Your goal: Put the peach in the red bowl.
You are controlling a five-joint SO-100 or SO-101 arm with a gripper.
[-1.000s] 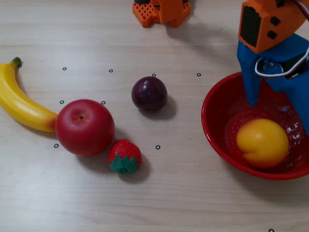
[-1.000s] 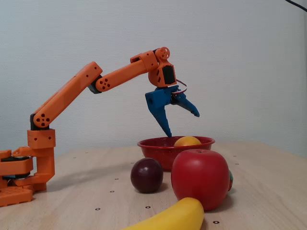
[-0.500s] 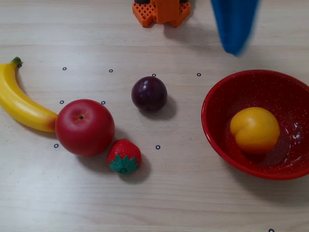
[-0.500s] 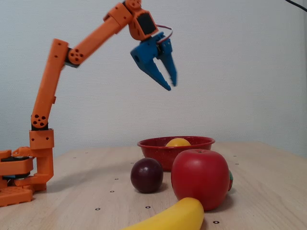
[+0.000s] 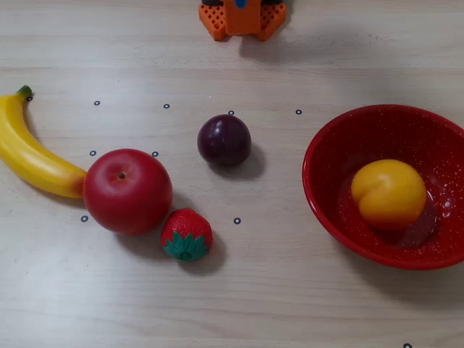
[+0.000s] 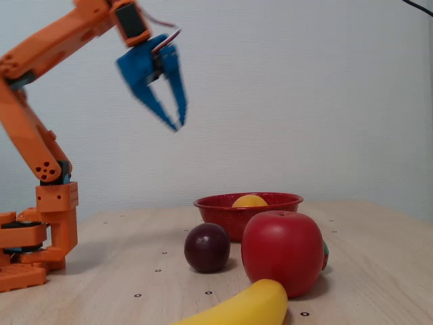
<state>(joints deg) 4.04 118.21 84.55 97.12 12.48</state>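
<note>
The yellow-orange peach (image 5: 388,193) lies inside the red speckled bowl (image 5: 341,141) at the right of the overhead view. In the fixed view only the peach's top (image 6: 249,200) shows above the bowl's rim (image 6: 216,204). My blue gripper (image 6: 177,124) hangs high in the air, well above the table and to the left of the bowl, empty. Its fingertips are close together and blurred. In the overhead view only the arm's orange base (image 5: 243,18) shows at the top edge.
A purple plum (image 5: 225,140) lies mid-table. A red apple (image 5: 127,191), a strawberry (image 5: 186,234) and a banana (image 5: 32,154) lie at the left in the overhead view. In the fixed view the apple (image 6: 282,252) and banana (image 6: 240,307) stand in front.
</note>
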